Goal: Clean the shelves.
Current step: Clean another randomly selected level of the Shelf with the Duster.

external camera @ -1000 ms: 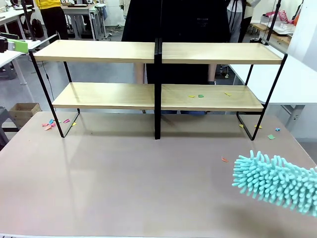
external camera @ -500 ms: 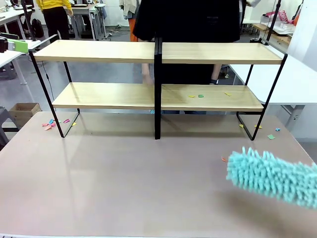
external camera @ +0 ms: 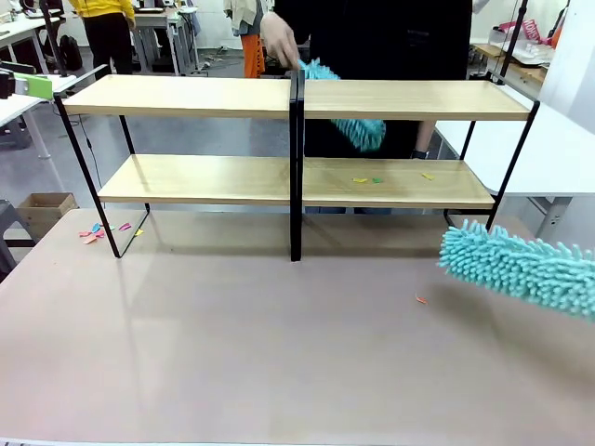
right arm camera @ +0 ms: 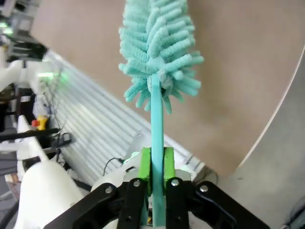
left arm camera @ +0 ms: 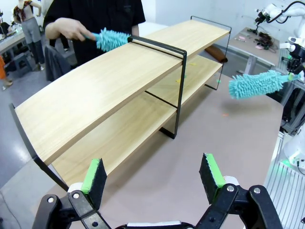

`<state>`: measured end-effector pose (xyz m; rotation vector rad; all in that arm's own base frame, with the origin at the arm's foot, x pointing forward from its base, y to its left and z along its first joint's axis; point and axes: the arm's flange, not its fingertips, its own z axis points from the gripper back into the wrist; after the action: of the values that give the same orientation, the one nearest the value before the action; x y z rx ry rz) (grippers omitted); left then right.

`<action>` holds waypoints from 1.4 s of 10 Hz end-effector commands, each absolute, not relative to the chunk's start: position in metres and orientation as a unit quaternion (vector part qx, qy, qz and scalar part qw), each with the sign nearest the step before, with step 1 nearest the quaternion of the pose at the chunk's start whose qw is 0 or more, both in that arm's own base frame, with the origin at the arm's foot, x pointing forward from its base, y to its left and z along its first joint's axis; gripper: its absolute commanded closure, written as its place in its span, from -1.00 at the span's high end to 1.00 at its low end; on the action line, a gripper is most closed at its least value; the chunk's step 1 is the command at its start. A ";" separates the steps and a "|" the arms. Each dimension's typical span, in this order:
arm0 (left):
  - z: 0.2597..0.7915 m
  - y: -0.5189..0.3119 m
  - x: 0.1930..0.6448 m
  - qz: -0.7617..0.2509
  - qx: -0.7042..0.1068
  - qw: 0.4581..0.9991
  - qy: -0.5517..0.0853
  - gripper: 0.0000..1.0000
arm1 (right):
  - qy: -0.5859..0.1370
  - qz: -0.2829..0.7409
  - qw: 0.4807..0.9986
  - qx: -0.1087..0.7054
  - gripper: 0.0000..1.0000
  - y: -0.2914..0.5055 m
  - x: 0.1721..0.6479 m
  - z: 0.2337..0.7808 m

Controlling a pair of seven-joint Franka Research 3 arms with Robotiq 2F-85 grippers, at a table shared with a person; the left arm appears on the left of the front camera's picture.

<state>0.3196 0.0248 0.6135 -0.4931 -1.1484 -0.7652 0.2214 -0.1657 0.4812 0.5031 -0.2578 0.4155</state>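
While the right gripper (right arm camera: 157, 164) clamps tight on the handle of a fluffy teal duster (external camera: 518, 269), the duster's head hangs in the air over the right side of the brown table (external camera: 232, 344), in front of the shelves (external camera: 186, 97) and clear of them. The shelves stand across the far half of the table, two units side by side, with a black frame and pale boards top and bottom. Across from us, a person's hand (external camera: 277, 39) holds a second duster (external camera: 361, 130), its head at the far edge of the top boards near the middle posts; whether it touches the wood, I cannot tell. Little coloured paper scraps (external camera: 372, 179) lie on the lower right board, with more on the table by the left legs. The left gripper (left arm camera: 152, 174) hovers off the left end of the shelves, jaws spread wide, nothing between them.
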 end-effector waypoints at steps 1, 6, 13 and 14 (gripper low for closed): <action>0.612 0.024 0.321 -0.350 -0.227 0.743 -0.523 1.00 | -0.128 0.186 0.948 0.224 -0.75 -0.123 0.237 0.447; 0.612 0.024 0.321 -0.350 -0.227 0.743 -0.523 1.00 | -0.107 0.188 0.957 0.194 -0.75 -0.136 0.276 0.457; 0.612 0.024 0.321 -0.350 -0.227 0.743 -0.523 1.00 | -0.173 0.180 0.949 0.192 -0.75 -0.093 0.323 0.396; 0.612 0.024 0.321 -0.350 -0.227 0.743 -0.523 1.00 | -0.184 0.171 0.948 0.198 -0.75 -0.078 0.325 0.387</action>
<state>0.3196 0.0247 0.6134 -0.4933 -1.1481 -0.7652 0.3497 -0.1160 0.4287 0.3902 -0.3213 0.3688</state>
